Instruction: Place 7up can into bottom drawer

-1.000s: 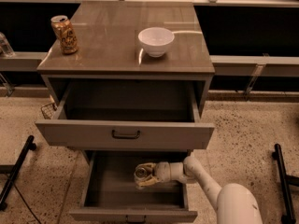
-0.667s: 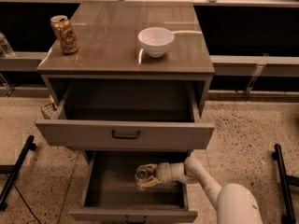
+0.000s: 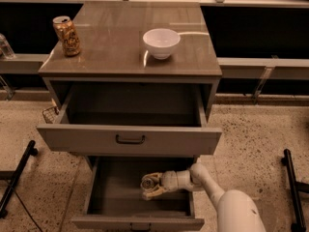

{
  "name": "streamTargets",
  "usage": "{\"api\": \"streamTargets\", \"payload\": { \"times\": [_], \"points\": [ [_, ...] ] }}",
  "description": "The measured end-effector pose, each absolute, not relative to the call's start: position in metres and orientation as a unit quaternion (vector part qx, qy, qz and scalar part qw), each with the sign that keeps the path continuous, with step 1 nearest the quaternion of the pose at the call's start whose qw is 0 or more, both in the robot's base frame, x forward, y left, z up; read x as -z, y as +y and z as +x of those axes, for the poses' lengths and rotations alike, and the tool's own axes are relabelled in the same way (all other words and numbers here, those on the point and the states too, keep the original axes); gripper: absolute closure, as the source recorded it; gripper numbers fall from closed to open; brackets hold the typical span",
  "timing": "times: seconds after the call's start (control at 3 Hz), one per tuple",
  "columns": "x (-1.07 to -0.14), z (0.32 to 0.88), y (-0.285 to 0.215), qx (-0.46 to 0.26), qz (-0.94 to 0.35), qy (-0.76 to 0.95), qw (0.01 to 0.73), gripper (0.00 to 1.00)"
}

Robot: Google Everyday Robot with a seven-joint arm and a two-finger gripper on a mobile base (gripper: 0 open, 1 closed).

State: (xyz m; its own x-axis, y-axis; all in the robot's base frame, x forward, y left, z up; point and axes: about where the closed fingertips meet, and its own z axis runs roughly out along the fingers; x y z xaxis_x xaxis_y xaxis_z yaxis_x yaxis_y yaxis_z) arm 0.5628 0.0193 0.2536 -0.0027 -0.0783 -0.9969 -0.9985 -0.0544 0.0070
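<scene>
We have our gripper (image 3: 152, 186) opening around the 7up can (image 3: 147, 181), roughly upright inside the bottom drawer (image 3: 108, 190) below the counter's (image 3: 111, 50) front edge, arm reaching from the right.

Dim, warm light falls from above, leaving pale glare streaks on the counter (image 3: 111, 47) well above the jaws, deep shadow inside the drawer (image 3: 87, 140) just above them, and murk around the jaws opening around the can (image 3: 148, 182) in the bottom drawer (image 3: 116, 195).
</scene>
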Motion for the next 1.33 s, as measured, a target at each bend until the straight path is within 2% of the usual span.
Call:
{"api": "streamTargets", "payload": {
  "times": [0.33, 0.67, 1.0, 1.33],
  "points": [
    [-0.2307, 0.5598, 0.0099, -0.501, -0.536, 0.488, 0.473, 0.3],
    [-0.2226, 0.5618, 0.0007, -0.488, -0.535, 0.48, 0.496, 0.07],
    [-0.2219, 0.5626, 0.0012, -0.487, -0.535, 0.48, 0.496, 0.0],
    [-0.2219, 0.5625, 0.0017, -0.487, -0.535, 0.48, 0.496, 0.0]
  ]
}}
